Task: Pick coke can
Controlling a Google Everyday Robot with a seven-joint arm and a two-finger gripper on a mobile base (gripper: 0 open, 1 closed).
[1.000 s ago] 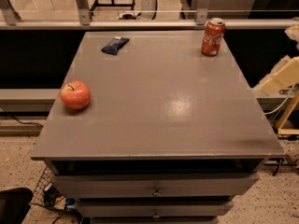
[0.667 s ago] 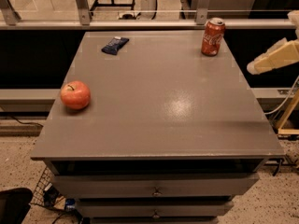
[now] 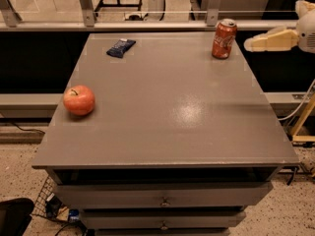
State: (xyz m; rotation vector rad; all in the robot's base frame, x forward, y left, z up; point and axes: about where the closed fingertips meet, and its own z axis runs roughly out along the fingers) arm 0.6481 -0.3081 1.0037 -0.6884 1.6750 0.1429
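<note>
Not yet grasped: coke can at table 1 o'clock; gripper near its 3 o'clock, aperture I cannot tell. Grasp, lift remain.

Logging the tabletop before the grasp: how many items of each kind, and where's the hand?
Can: 1
Apple: 1
Packet: 1
Total: 3
Hand: right of the can, apart from it.

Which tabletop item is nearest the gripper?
The coke can, upright at the far-right corner, gripper just beside it; apple and blue packet sit far left.
</note>
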